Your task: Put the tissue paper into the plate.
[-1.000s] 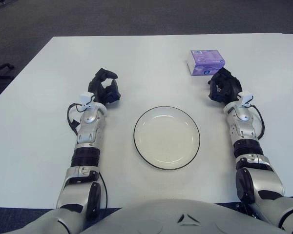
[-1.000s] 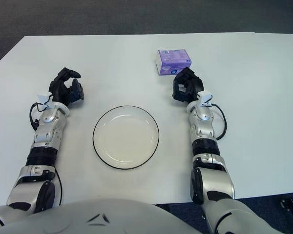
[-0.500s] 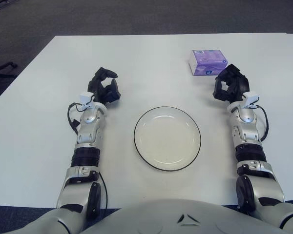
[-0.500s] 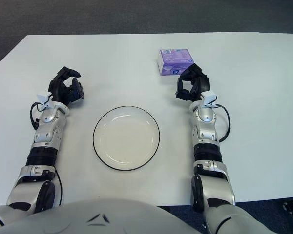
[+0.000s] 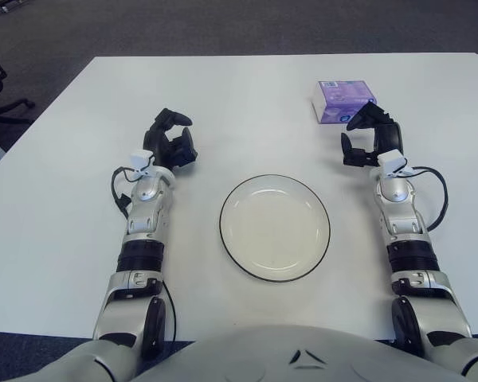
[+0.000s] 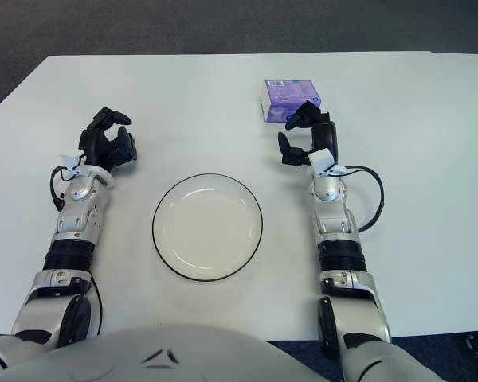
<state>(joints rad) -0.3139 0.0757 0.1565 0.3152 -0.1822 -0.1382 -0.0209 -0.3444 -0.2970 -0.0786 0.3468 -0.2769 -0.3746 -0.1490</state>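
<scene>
The right hand [image 5: 365,137] sits just on the near side of the tissue paper [image 5: 342,101], its dark fingers [image 5: 357,119] spread apart and holding nothing, the uppermost fingertip showing right against the near edge of the pack, though whether it touches cannot be told from here. The tissue paper lies flat on the white bench [image 5: 239,87], far right of centre and well apart from the plate [image 5: 275,226], which stands empty between the two arms. The pack is a small purple rectangular block in what looks like glossy soft wrap, so it probably yields under pressure and gives little friction; a pinch placed too near one corner could squash it or let it rotate and slip out during the carry. A bigger risk, as I judge it, is that the fingers come down on the near edge and simply push the light pack away across the smooth bench top instead of closing around it. The plate is round, shallow and pale with a thin dark rim, likely glazed and slick, so a drop from height could make the pack bounce or slide over the low edge, and a nudge from the wrist could shift the plate itself. The left hand [image 5: 173,143] shows left of the plate, fingers loosely curled around nothing
</scene>
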